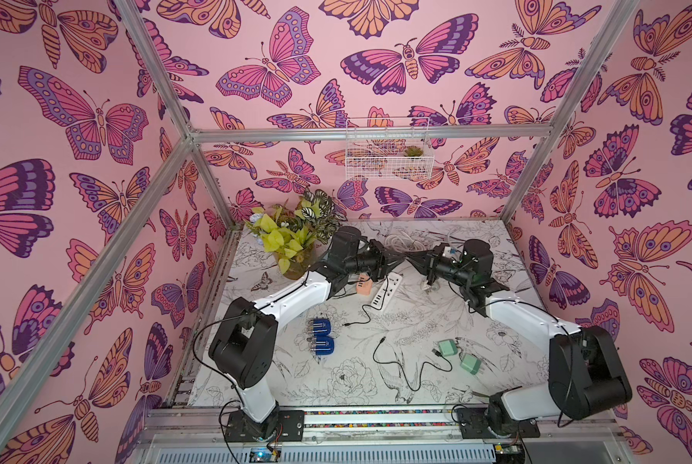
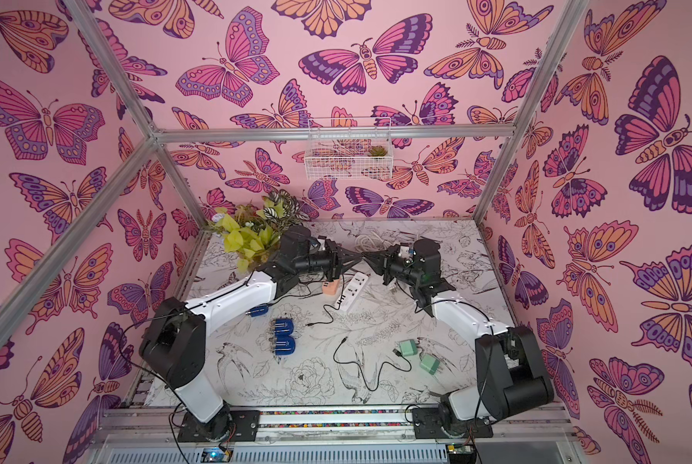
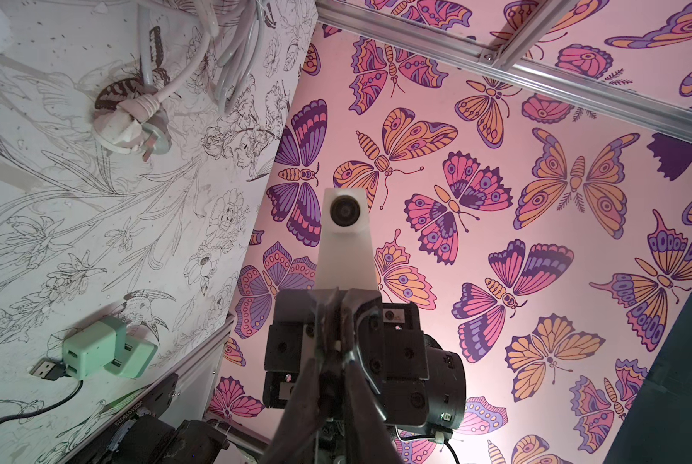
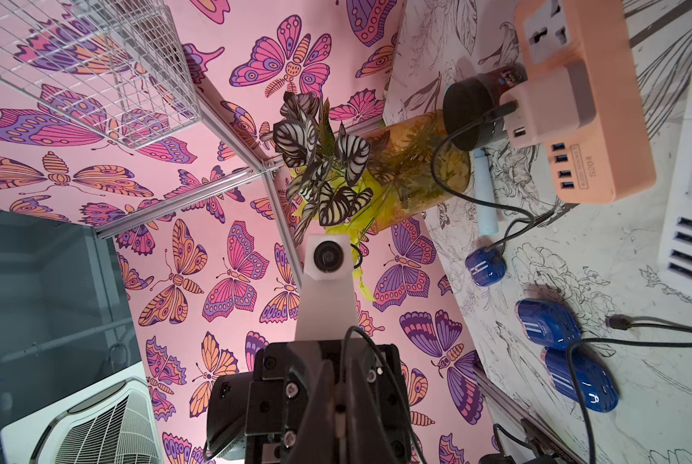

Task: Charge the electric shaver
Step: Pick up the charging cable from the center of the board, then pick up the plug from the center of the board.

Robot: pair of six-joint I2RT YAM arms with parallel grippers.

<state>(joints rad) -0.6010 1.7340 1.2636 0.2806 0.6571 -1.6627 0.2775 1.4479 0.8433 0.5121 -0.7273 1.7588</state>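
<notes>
While the left gripper [image 1: 398, 259] & right gripper [image 1: 413, 259] hang clenched tip-to-tip at frame centre in both top views, grasp unclear, the black-headed, dark-red cylindrical shaver [image 4: 467, 108] lies just beside the peach plastic power strip [image 4: 601, 132]. Plugged in? Can't tell, so charging prob. not done yet.

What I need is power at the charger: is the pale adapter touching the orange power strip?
Touching. The right wrist view shows the pale adapter seated flush against the orange power strip, with no gap between them.
</notes>
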